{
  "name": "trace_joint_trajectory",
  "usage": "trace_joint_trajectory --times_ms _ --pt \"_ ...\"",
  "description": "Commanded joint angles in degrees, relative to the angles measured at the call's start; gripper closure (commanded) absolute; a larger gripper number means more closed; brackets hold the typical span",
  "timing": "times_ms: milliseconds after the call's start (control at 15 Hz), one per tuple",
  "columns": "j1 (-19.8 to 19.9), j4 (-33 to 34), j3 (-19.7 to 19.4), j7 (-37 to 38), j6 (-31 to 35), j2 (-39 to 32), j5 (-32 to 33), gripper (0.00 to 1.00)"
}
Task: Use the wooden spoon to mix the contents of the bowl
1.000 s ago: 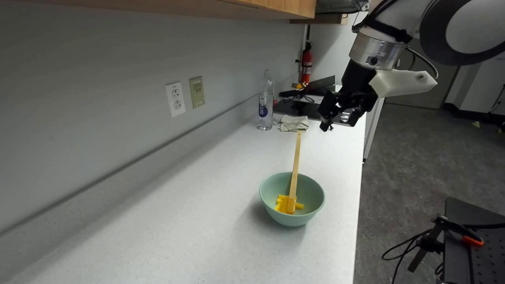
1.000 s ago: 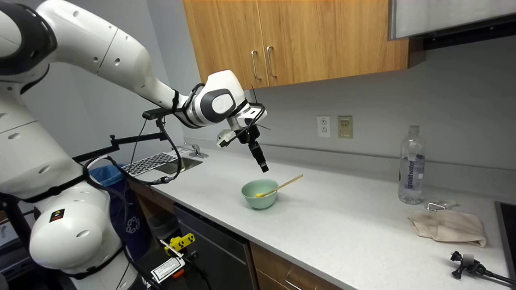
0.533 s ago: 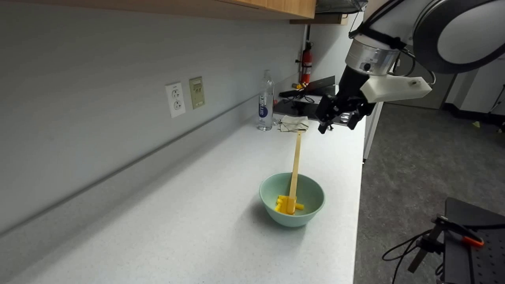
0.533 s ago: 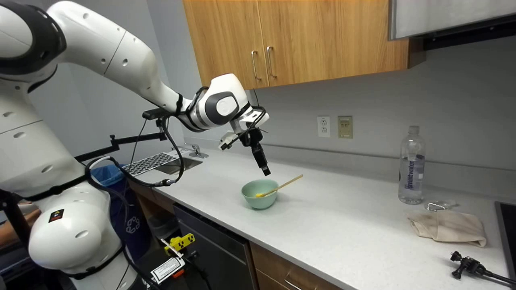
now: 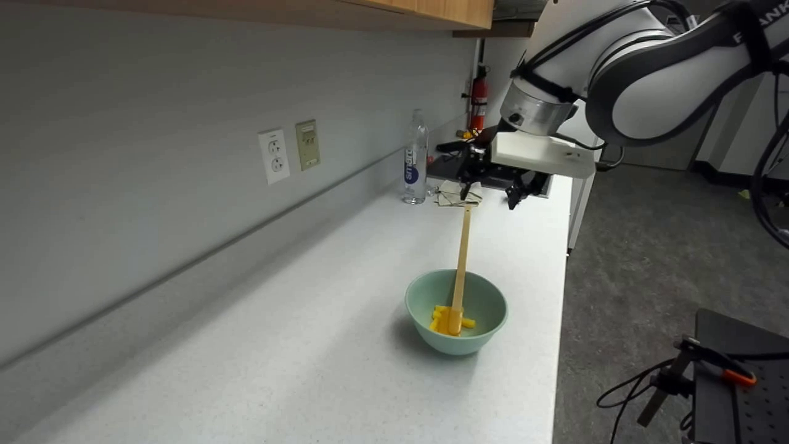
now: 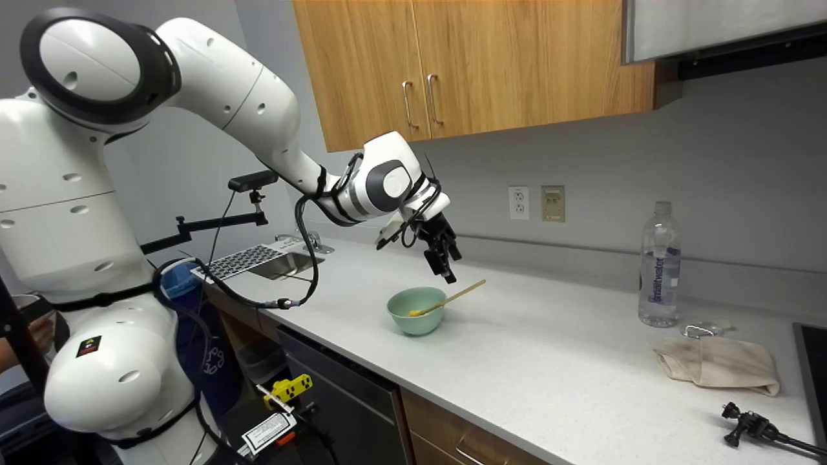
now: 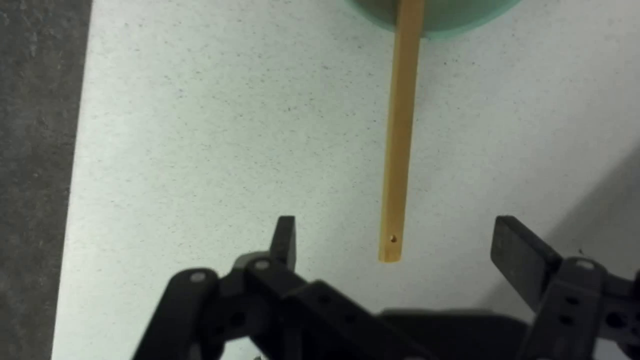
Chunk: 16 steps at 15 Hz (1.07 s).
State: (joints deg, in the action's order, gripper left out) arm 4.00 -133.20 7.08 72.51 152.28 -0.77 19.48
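We see the yellow contents [image 5: 439, 316] in the bowl [image 5: 456, 345], which sits nearer the front edge of the counter [image 5: 277, 345] than the back. The wooden spoon [image 5: 461, 259] leans out over the rim, its head among the contents; none of these has moved. Rightward, the gripper [image 5: 487, 198] has just swung in and turned, so we judge that it is lining up on the handle, mixing yet to begin. Its jaws stand wide, flanking the handle's free end in the wrist view, holding and touching nothing.
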Motion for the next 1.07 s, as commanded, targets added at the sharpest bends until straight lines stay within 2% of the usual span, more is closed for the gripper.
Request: trace_joint_trajectory --times_ms 0,200,400,600,867,933,1000 --pt "-2.4 0.8 -2.4 0.6 0.0 -0.5 -0.2 0.00" --pt "-2.6 1.8 -2.9 2.0 -0.4 -1.7 0.8 0.00" --pt "-3.6 4.7 -4.6 4.9 -1.9 -4.5 7.5 0.00" --pt "-5.2 8.4 -6.0 7.2 -2.7 -8.4 10.5 0.00" --pt "-8.6 12.3 -7.9 9.7 -2.3 -12.5 10.1 0.00" --pt "-7.9 8.5 -8.1 6.1 -0.5 -9.8 7.8 0.00" --pt "-8.7 9.4 -8.5 6.8 -0.5 -10.8 7.8 0.00"
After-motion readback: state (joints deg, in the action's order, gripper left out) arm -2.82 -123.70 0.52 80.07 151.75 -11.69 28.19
